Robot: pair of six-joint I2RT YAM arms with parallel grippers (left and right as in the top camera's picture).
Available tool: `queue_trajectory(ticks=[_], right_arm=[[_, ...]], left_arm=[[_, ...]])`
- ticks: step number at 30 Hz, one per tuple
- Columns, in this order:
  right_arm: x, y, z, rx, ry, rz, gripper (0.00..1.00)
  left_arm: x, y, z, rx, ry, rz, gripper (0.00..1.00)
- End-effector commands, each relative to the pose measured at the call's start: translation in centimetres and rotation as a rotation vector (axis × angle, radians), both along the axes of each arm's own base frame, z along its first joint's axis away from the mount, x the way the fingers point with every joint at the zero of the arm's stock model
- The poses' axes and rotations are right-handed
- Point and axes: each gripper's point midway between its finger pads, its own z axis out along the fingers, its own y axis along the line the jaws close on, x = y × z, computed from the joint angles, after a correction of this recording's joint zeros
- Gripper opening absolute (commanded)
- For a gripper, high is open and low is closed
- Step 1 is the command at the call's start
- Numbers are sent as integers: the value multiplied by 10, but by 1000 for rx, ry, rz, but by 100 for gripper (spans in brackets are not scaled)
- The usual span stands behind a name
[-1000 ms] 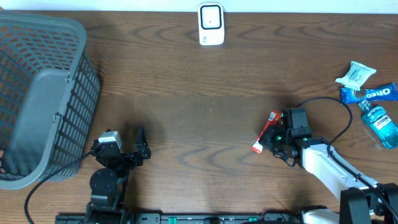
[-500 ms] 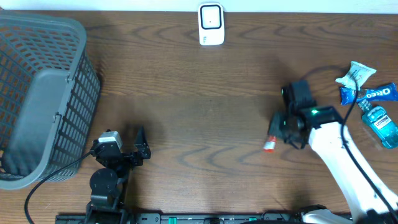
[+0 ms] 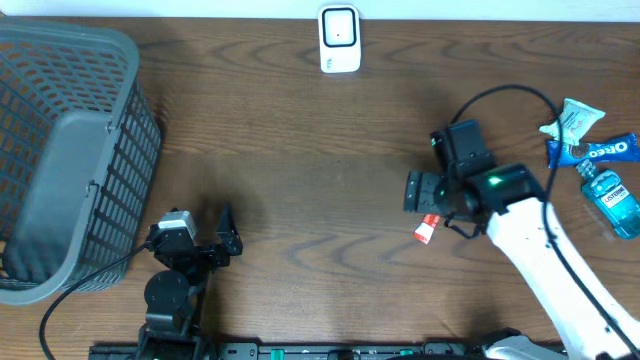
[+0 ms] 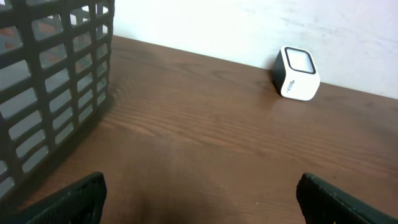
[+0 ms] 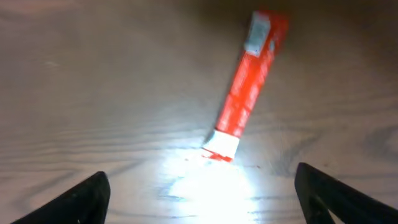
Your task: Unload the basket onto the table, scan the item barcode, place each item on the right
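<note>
Partly beneath right gripper (image 3: 418,192): red tube (image 3: 426,229)

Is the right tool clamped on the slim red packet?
No: in the right wrist view the slim red packet lies on the brown wooden table, with the right tool open and clear of it.

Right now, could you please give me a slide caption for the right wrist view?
Right gripper, jaws open and holding nothing, above a red tube on the wooden table.

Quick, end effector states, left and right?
Left end effector: open, empty.
Right end effector: open, empty; red tube lies free below it.
</note>
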Motion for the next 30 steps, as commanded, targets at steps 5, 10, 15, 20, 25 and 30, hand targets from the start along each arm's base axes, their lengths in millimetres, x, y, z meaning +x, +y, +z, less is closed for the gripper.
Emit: queue_trajectory(ticks=[5, 10, 15, 20, 25, 30], right_arm=[[-14, -17, -86, -50, 133, -140, 82], [-4, -31, -94, -112, 109, -187, 84], [-2, -45, -99, -136, 116, -227, 87], [-6, -62, -115, -142, 163, -286, 88], [-9, -57, -142, -91, 238, -284, 89], [-20, -56, -169, -118, 321, -282, 2]], left_arm=[[-1, 2, -19, 2, 44, 10, 98], [-1, 2, -19, 2, 44, 10, 98], [-1, 2, -19, 2, 44, 10, 98], [-1, 2, -19, 2, 44, 10, 98], [-1, 2, -19, 2, 44, 10, 98], [-1, 2, -19, 2, 44, 10, 98]])
